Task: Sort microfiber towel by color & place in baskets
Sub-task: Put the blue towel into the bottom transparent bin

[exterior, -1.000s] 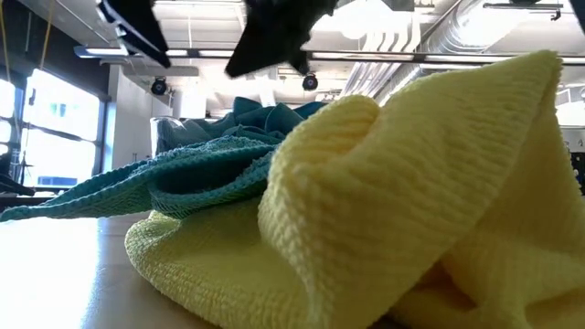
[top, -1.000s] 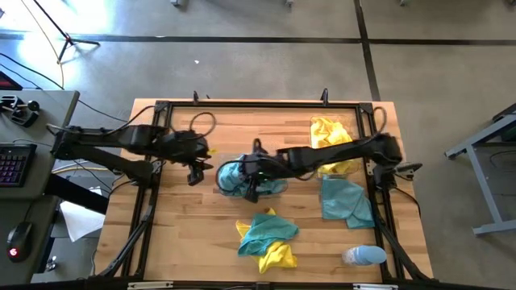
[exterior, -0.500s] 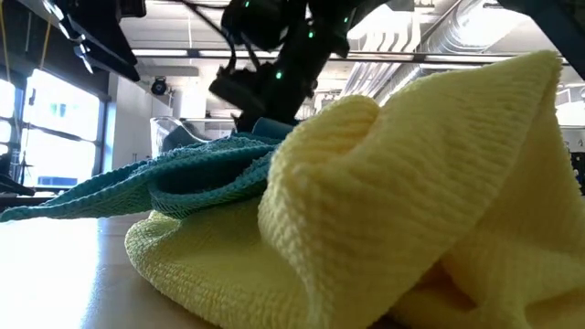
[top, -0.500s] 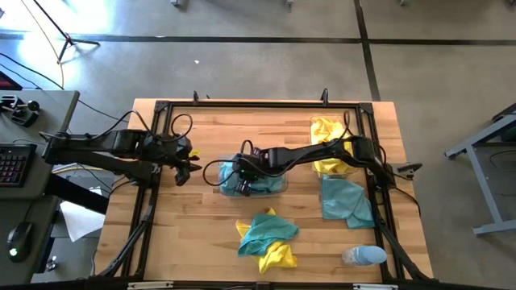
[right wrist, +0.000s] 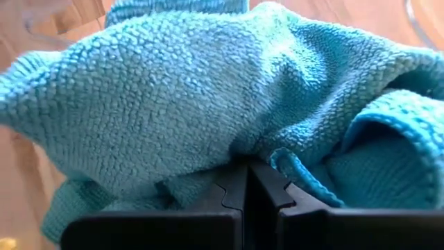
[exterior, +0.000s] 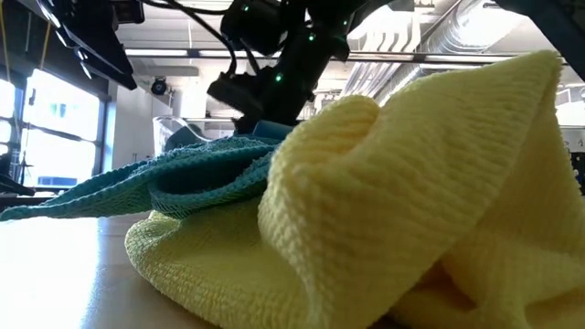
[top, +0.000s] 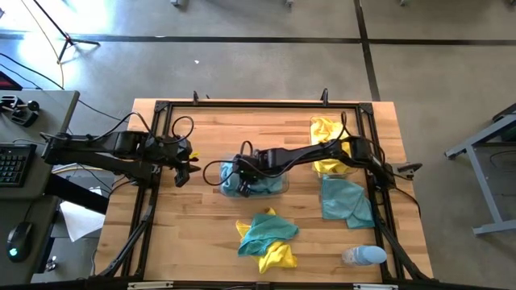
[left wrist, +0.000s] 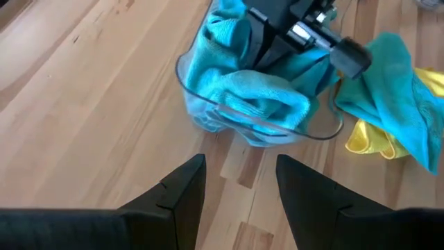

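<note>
A clear basket (top: pixel 251 179) at the table's middle holds teal towels (left wrist: pixel 260 104). My right gripper (right wrist: pixel 246 182) is down in it, shut, its tips sunk into the top teal towel (right wrist: pixel 180 97). A second basket (top: pixel 332 153) at the far right holds yellow towels. A loose teal towel (top: pixel 345 201) lies on the table at the right. A teal towel lies on a yellow one in a pile (top: pixel 268 238) near the front. My left gripper (left wrist: pixel 239 180) hangs open left of the middle basket, nothing between its fingers. My right gripper presses its shut fingertips (right wrist: pixel 232 191) into the top of the teal towel (right wrist: pixel 208 139) that lies in the middle basket. The fingers slant down from the table's right side. Folds of cloth bulge up around the tips; whether a layer is caught between them I cannot tell.
A pale bottle (top: pixel 363 256) lies at the front right corner. A dark frame (top: pixel 242 105) runs round the tabletop. In the low view the front pile's yellow towel (exterior: pixel 411 201) fills the foreground and hides most of the table behind it.
My right gripper has come down into the middle basket and tipped steeper, pushing the teal towels lower in it. My left gripper has drawn back toward the table's left edge and sunk a little, staying open.
</note>
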